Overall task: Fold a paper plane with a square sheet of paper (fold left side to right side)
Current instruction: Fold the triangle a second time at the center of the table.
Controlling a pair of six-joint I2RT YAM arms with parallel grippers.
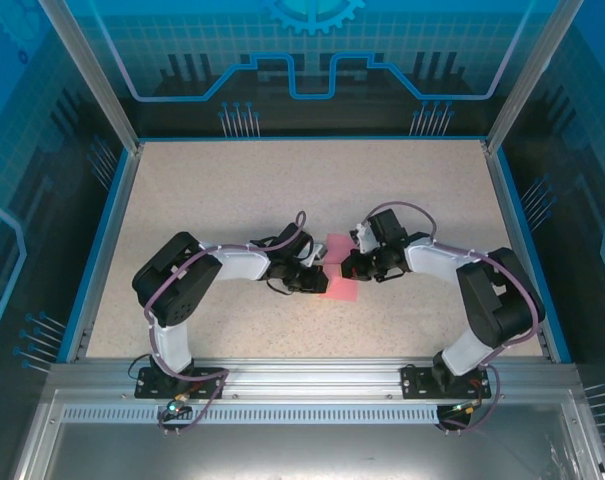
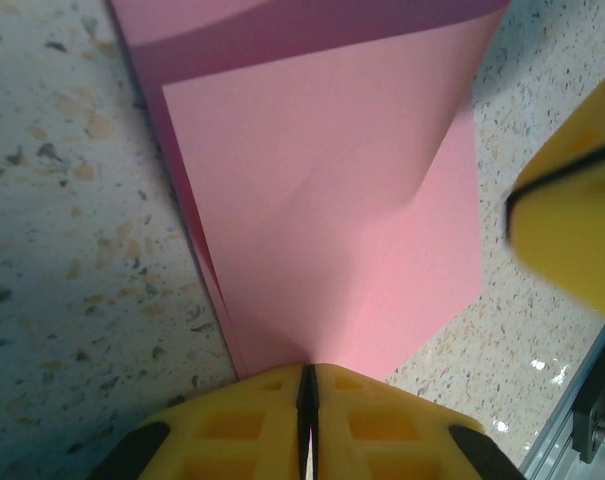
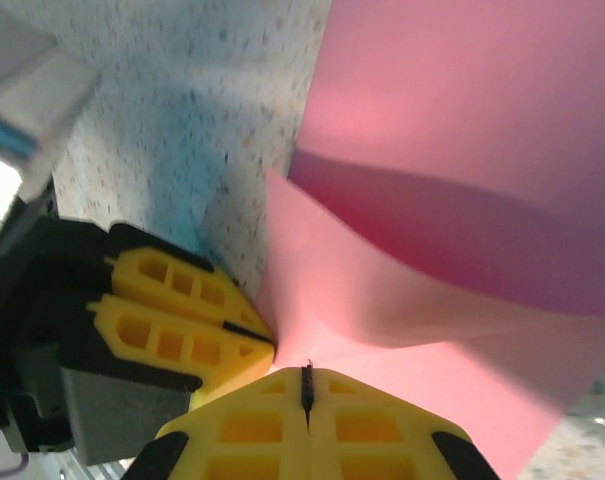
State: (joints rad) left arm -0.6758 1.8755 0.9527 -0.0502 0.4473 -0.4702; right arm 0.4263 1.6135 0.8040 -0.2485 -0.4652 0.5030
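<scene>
Right gripper is shut; left gripper is closing on paper (image 2: 332, 200).
Its edge is held raised, likely for folding across.

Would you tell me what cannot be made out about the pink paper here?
Top view: the pink paper is tiny; the left gripper and right gripper cover its sides, so creases are unreadable.
Left wrist view: the frame's top edge cuts off the paper's far end.
Right wrist view: the right gripper's shut fingertips hide whether they pinch paper.

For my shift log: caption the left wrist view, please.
Left end effector closing on the folded pink paper over the speckled table.
</scene>
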